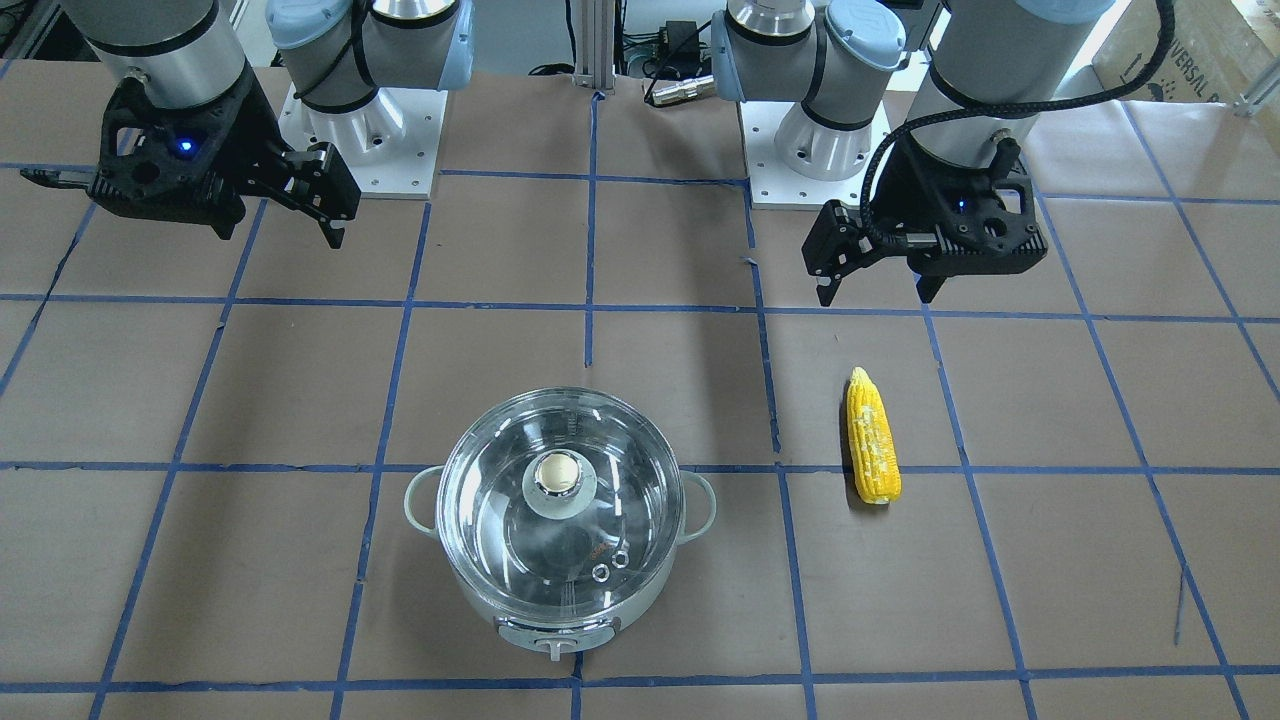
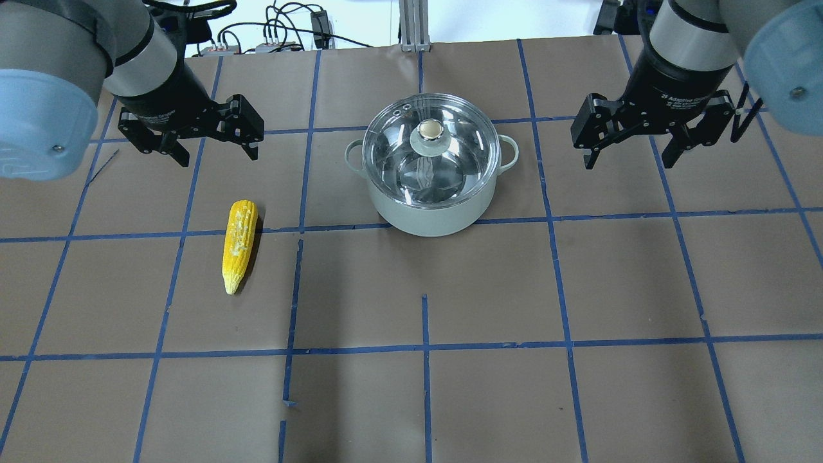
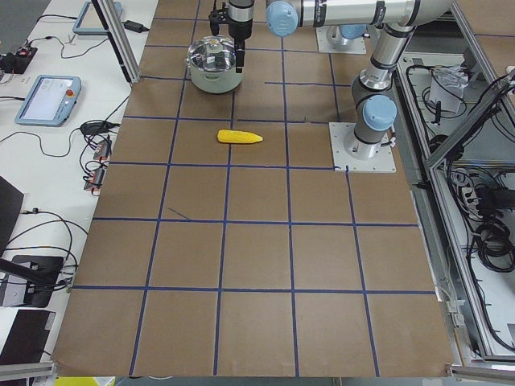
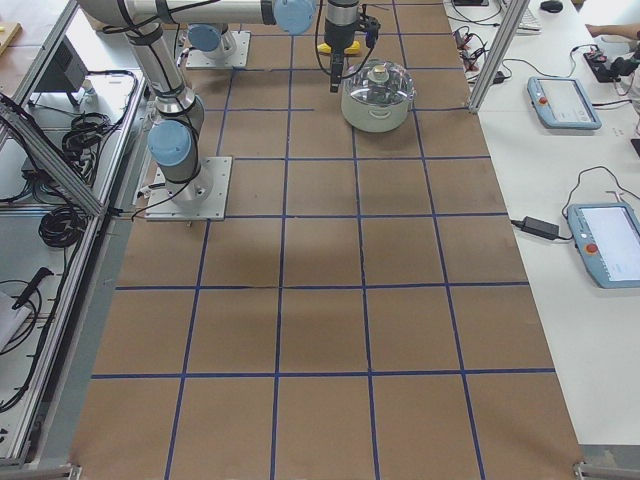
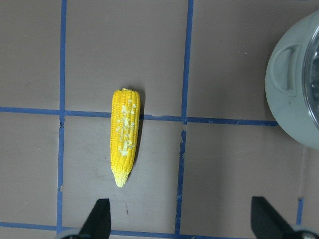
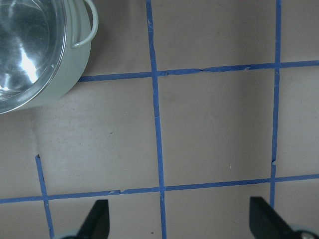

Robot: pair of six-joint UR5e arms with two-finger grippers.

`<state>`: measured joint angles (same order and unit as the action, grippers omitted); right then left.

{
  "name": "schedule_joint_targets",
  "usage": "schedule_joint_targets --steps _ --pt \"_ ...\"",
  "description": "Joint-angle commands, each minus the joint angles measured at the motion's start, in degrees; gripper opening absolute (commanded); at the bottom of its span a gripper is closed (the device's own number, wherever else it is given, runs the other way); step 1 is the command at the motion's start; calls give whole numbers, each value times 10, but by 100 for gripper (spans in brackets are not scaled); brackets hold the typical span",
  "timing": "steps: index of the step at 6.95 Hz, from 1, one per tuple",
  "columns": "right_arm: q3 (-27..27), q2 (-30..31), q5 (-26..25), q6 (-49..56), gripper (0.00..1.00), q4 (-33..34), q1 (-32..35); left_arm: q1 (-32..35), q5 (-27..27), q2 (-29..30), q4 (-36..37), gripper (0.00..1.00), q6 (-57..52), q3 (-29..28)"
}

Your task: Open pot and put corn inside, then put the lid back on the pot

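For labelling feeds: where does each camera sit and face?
Front-facing: across table, facing robot; both arms, mint-green steel pot.
Overhead: behind robot, looking forward-down; left gripper, right gripper.
Exterior left: robot's-left table end; left arm nearest.
Exterior right: opposite end; right arm nearest.
Left wrist: straight down on yellow corn cob; fingertips.
Right wrist: down beside pot; fingertips.
Both wrists share the pot.

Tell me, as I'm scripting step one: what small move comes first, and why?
Probably bring the open right gripper over the round clear glass lid: it covers the mint-green pot, while the yellow corn cob lies outside.
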<state>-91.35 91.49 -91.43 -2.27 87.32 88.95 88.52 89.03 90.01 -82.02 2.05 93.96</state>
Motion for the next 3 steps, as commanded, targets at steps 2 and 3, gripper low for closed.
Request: schedule_joint_targets --steps 2,3 --pt "7 -20 -7 3 100 -5 1 1 -7 1 5 100 1 0" --pt "11 -48 -7 1 100 67 15 1 -4 2 5 100 1 -3"
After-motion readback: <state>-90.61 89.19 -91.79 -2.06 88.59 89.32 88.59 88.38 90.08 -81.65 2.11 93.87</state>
